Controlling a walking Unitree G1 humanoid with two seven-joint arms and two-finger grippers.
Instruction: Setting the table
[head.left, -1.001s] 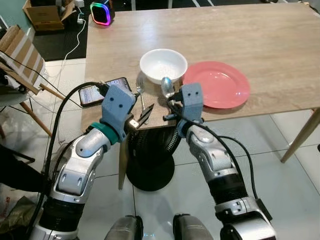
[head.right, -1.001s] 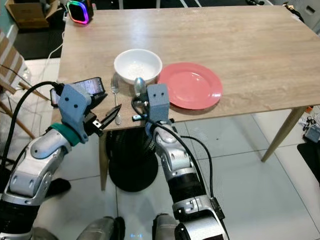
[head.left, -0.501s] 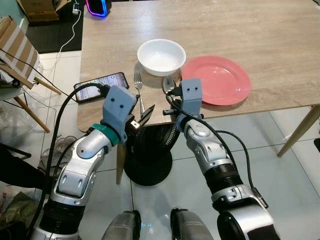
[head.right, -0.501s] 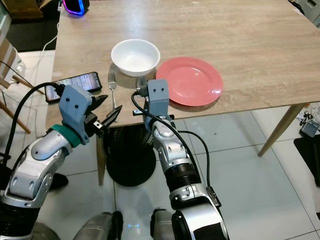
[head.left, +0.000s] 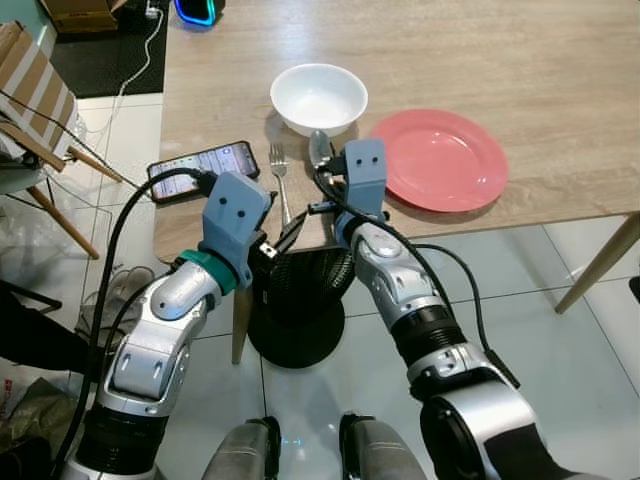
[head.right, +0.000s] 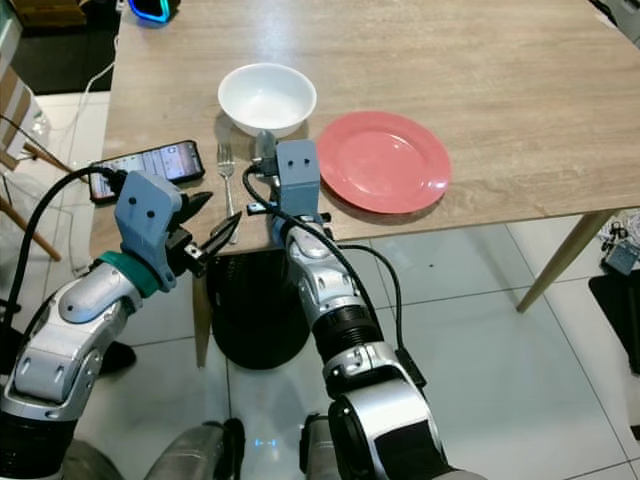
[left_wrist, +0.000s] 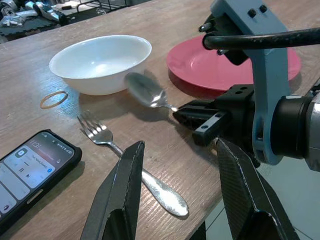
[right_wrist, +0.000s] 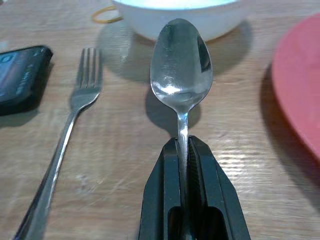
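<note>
1. A spoon (right_wrist: 181, 75) is gripped by its handle between the closed fingers of the right hand (right_wrist: 183, 150), its bowl pointing ahead of the fingertips and held just above the desk (head.left: 520, 60), where its shadow is cast.
2. Directly beyond the spoon's bowl, a white bowl (head.left: 319, 97) is seen standing on the desk, near the spoon tip; whether the two touch cannot be told.
3. To the robot's left of the right hand, a fork (left_wrist: 131, 170) is laid flat on the desk, tines toward the white bowl and handle toward the near edge.
4. To the robot's right of that hand, a red plate (head.left: 444, 160) is set on the desk, just beside the white bowl.
5. The left hand (head.right: 212, 232) is held released, its fingers spread apart with nothing between them, at the near edge of the desk just short of the fork's handle.
6. Further to the robot's left of the fork, a phone (head.left: 200, 170) with a lit screen is lying near the desk's edge.
7. A tan rubber band (left_wrist: 53, 99) is seen beside the white bowl, beyond the fork.
</note>
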